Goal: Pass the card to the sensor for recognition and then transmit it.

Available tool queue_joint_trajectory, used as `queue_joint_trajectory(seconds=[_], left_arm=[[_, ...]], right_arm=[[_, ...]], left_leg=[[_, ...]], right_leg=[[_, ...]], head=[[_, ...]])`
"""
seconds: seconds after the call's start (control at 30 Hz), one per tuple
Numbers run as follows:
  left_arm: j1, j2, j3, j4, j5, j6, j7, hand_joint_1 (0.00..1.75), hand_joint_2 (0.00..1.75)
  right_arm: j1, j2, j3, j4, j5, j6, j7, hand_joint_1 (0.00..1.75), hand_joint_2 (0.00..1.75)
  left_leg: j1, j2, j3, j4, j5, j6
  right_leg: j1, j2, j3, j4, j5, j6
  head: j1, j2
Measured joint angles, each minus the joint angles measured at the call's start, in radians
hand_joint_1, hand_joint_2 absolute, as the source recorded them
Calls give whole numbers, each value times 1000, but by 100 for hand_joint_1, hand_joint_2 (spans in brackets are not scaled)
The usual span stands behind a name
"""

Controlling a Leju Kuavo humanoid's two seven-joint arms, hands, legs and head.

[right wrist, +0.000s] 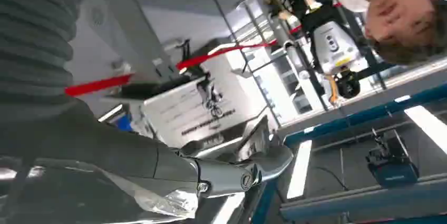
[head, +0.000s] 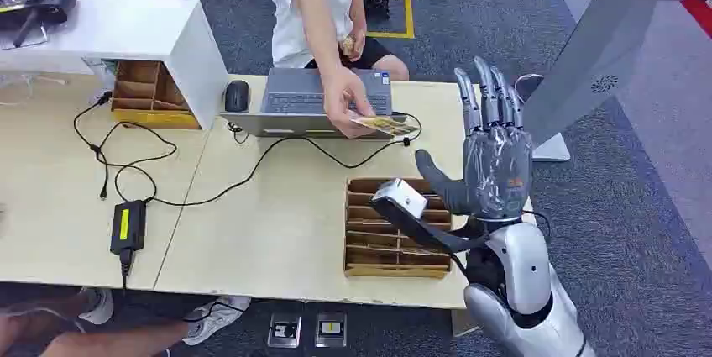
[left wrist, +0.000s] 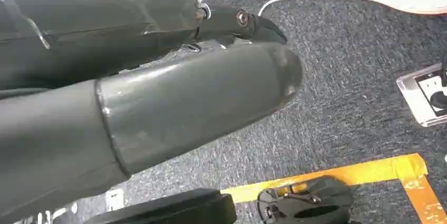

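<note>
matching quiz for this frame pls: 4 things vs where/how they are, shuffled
Things:
1. card
2. right hand
3. mouse
4. power adapter

Places or states:
A. on the table, left of the laptop
B. raised with fingers spread, holding nothing
C. held in the person's hand, over the laptop's near edge
D. on the table's left part, with a yellow label

Pairs: 1-C, 2-B, 3-A, 4-D
</note>
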Motion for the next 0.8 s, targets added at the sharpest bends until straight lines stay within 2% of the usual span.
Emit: queue_joint_trajectory(seconds=[0.23, 0.63, 0.67, 0.7, 0.8], left_arm=[[0, 2, -17, 0, -4, -5, 5, 0, 0], [-1, 7, -32, 0, -10, -6, 6, 0, 0], [-1, 7, -32, 0, -10, -6, 6, 0, 0], [-1, 7, -33, 0, -10, -6, 6, 0, 0], [2, 7, -35, 0, -10, -5, 7, 0, 0]], right_arm=[[-4, -7, 21, 24, 69, 53, 43, 0, 175], [7, -11, 35, 34, 76, 80, 54, 0, 175], [9, -11, 35, 34, 75, 85, 54, 37, 175], [10, -11, 35, 34, 74, 91, 54, 175, 175], [15, -11, 37, 34, 72, 106, 52, 175, 175]], left_leg=[[0, 0, 0, 0, -1, 0], [0, 0, 0, 0, -1, 0], [0, 0, 0, 0, -1, 0], [0, 0, 0, 0, -1, 0], [0, 0, 0, 0, -1, 0]], right_leg=[[0, 0, 0, 0, -1, 0], [0, 0, 0, 0, -1, 1], [0, 0, 0, 0, -1, 1], [0, 0, 0, 0, -1, 1], [0, 0, 0, 0, -1, 1]], head=[[0, 0], [0, 0], [0, 0], [0, 0], [0, 0]])
